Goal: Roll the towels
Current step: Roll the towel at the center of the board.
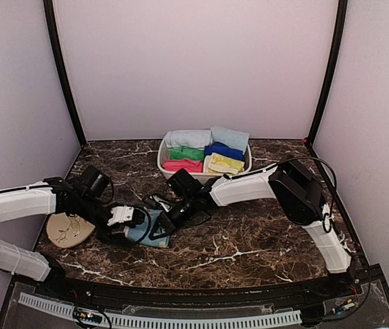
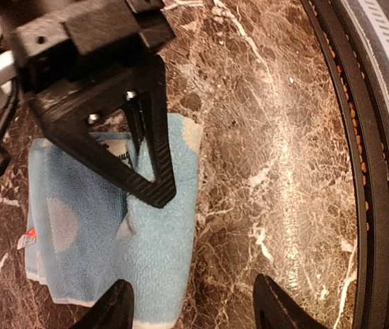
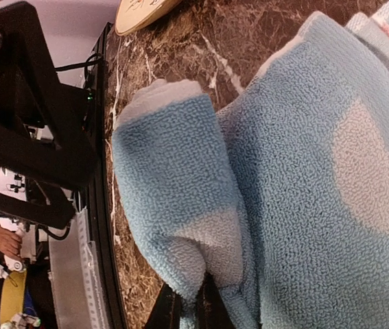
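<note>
From above, the spotted towel lies bunched on the desk, between the two sets of jaws. The left jaws sit just beside its left edge, and the right jaws come down on its far right part. A plate lies to the left of the left jaws. A tub of rolled towels stands well beyond the right jaws.

The left wrist view shows the left jaws standing wide with nothing held. One fingertip is over the towel's near edge and the other is over bare desk. Ahead of them, the right jaws are pinched narrow on a raised fold of the cloth. A red tag shows at the towel's far side edge.

In the right wrist view, the right jaws are closed on that fold, which rises from them as a thick ridge. The rest of the towel spreads to one side of the jaws.
</note>
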### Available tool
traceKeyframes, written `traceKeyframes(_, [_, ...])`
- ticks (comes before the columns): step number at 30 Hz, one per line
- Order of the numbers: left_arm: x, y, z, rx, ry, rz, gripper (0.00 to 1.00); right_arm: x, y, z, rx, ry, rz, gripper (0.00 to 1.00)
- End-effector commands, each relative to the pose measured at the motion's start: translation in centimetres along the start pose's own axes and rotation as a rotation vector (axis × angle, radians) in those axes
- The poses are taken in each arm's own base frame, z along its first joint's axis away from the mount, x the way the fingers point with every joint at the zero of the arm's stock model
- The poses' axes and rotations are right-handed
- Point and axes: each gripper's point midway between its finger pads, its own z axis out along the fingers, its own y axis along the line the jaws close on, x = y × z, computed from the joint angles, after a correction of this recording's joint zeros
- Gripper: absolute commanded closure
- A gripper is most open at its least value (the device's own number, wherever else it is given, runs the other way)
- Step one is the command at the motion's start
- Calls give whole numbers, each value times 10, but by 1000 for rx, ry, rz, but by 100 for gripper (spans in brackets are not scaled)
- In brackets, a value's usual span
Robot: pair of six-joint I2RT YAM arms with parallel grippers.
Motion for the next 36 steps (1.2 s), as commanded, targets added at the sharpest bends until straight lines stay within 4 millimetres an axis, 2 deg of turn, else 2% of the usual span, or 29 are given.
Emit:
traceKeyframes(1, [8,9,17,-30,100,80,39,28,-6,11,-20,100,235,100])
traceKeyframes(3, [15,12,23,-22,134,88,40,25,-2,10,-42,86,251,100])
traceKeyframes(6, [17,7,35,11,155,102,49,21,0,11,-56,73,273,100])
traceKeyframes(9, [22,10,43,17,173,72,67,13,2,10,-59,54,262,100])
traceKeyframes(12, [28,8,50,48,203,29,95,1,5,4,-52,16,238,97])
traceKeyframes(13, [29,8,52,61,208,9,100,-2,3,1,-46,3,234,94])
traceKeyframes(15, [31,5,54,85,220,-15,100,-9,-1,-7,-21,-33,224,87])
traceKeyframes(16, [32,1,54,103,222,-24,100,-12,-4,-13,3,-52,211,77])
traceKeyframes(17, [32,-2,53,124,220,-36,100,-15,-8,-21,44,-77,181,57])
traceKeyframes(18, [32,-6,52,148,224,-48,100,-19,-12,-32,101,-117,138,23])
traceKeyframes(19, [31,-9,51,170,227,-62,100,-22,-13,-43,140,-159,86,3])
traceKeyframes(24, [20,-18,34,258,185,-146,100,-34,-22,-111,503,-336,-122,0])
traceKeyframes(28, [14,-28,24,368,155,-237,100,-40,-9,-188,845,-571,-266,0])
traceKeyframes(29, [14,-28,25,388,151,-265,100,-40,-6,-206,890,-641,-259,0])
traceKeyframes(31, [12,-24,26,422,135,-313,100,-39,-15,-251,1020,-820,-123,0])
traceKeyframes(32, [13,-24,27,436,136,-334,100,-36,-20,-261,1043,-838,-72,0])
traceKeyframes(33, [14,-22,29,447,138,-354,100,-36,-19,-259,991,-828,-67,0])
traceKeyframes(35, [15,-20,33,473,145,-386,100,-35,-8,-248,836,-795,-131,0])
traceKeyframes(36, [14,-20,34,495,135,-408,100,-34,7,-233,766,-786,-244,0])
